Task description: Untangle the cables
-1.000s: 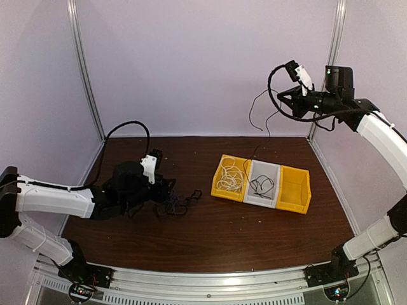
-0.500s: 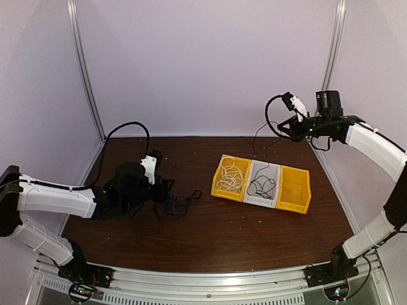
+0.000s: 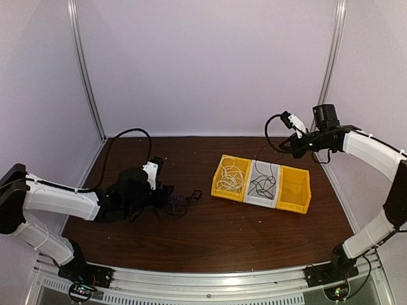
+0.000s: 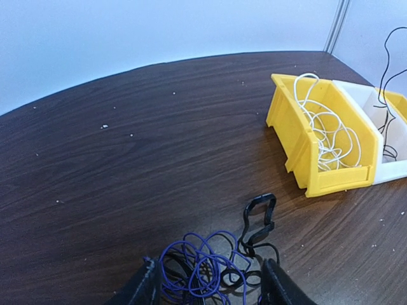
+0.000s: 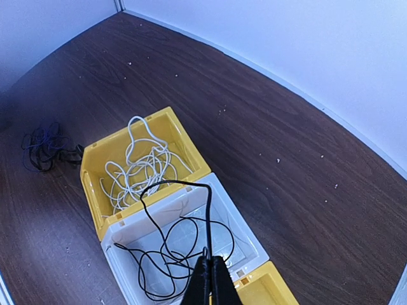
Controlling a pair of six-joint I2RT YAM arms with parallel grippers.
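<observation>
Our right claw (image 5: 209,279) pinches a black cord (image 5: 166,236) over the white bin (image 5: 121,236) to drop it in. Our left claw (image 4: 206,286) sits open around the tangle (image 4: 203,264) left of the table's middle.

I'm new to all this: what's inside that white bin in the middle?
A thin black cable lies looped inside the white bin, one end rising to the shut right gripper. That gripper's fingers hide the bin's near corner.
</observation>
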